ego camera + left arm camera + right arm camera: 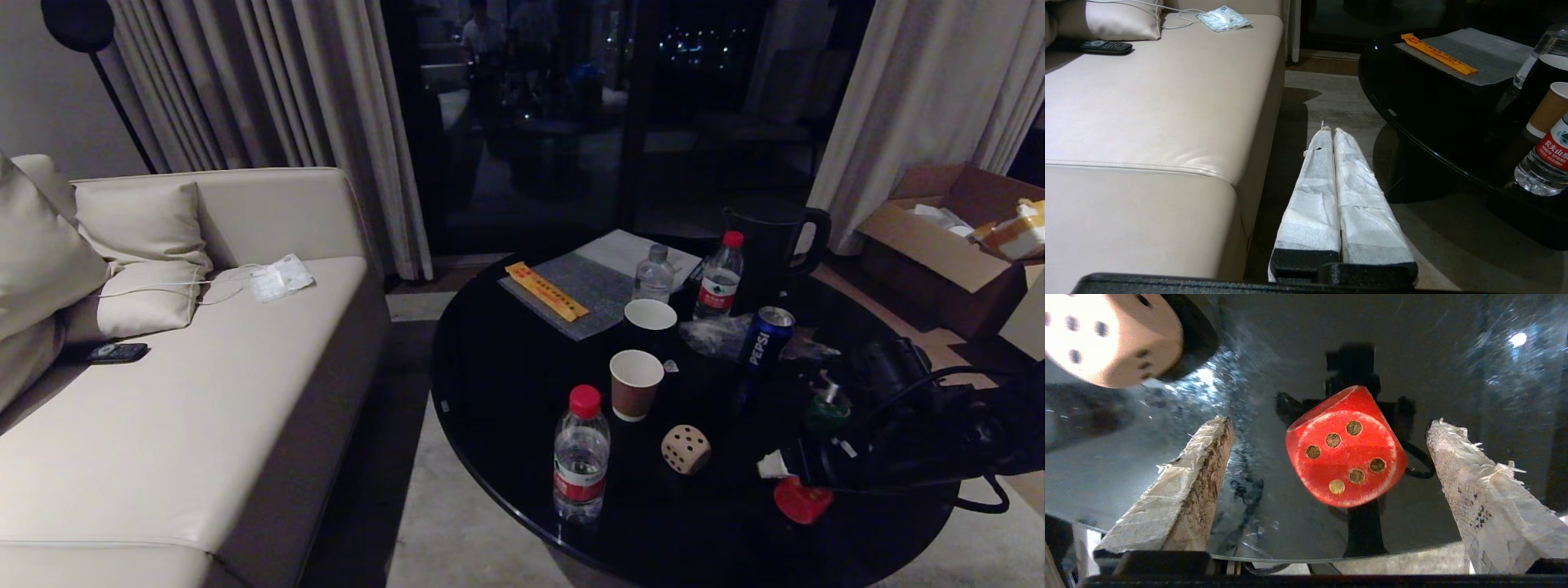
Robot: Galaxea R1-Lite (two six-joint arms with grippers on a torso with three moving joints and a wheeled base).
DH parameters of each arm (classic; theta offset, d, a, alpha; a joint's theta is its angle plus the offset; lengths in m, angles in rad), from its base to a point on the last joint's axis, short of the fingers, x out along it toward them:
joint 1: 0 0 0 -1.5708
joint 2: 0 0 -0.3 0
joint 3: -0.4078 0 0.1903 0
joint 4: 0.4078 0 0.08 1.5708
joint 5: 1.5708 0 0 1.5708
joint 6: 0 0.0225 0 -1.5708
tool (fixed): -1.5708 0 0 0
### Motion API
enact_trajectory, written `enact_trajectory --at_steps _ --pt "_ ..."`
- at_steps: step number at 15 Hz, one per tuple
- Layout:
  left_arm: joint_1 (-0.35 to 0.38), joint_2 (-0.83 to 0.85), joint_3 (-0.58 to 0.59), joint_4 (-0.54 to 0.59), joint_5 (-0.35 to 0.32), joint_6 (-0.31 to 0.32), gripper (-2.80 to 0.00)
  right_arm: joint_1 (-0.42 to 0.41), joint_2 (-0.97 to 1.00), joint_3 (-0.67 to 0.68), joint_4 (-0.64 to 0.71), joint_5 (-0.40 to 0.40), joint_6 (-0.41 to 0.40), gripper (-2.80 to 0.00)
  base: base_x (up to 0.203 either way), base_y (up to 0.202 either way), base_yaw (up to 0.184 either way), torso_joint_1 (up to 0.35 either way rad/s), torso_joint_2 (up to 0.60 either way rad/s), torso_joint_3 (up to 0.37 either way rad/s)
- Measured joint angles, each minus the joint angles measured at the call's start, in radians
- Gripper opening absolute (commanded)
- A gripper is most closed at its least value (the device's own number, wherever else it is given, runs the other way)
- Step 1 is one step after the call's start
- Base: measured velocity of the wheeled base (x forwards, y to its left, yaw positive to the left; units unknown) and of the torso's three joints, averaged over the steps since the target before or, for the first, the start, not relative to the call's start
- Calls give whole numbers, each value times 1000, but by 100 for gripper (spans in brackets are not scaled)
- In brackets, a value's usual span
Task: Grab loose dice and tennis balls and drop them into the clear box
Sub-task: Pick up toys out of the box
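text: PEPSI | on: blue can [767,338] on black table [506,392]

Right gripper [1331,457] points down, fingers [1184,490] spread wide — nothing between them touched; left gripper [1333,134] pressed together — parked high.

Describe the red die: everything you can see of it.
The red die is a rounded-corner cube, matte and a little scuffed, with gold-brown pips; the face toward the right wrist camera shows six. It sits on the glossy black table near its front edge, between the open right gripper's wrapped fingers, touching neither.
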Motion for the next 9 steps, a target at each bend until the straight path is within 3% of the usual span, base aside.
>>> enact_trajectory --at_steps 6,7,9 --pt "0 0 0 -1 0 0 -280 -3 49 14 1 -1 0 0 0 0 0 0 0 0" --pt "0 0 0 -1 0 0 -280 -4 51 19 0 -1 0 -280 0 0 0 0 0 0" --pt "0 0 0 -1 0 0 -280 -4 56 27 1 0 -2 -280 0 0 0 0 0 0"
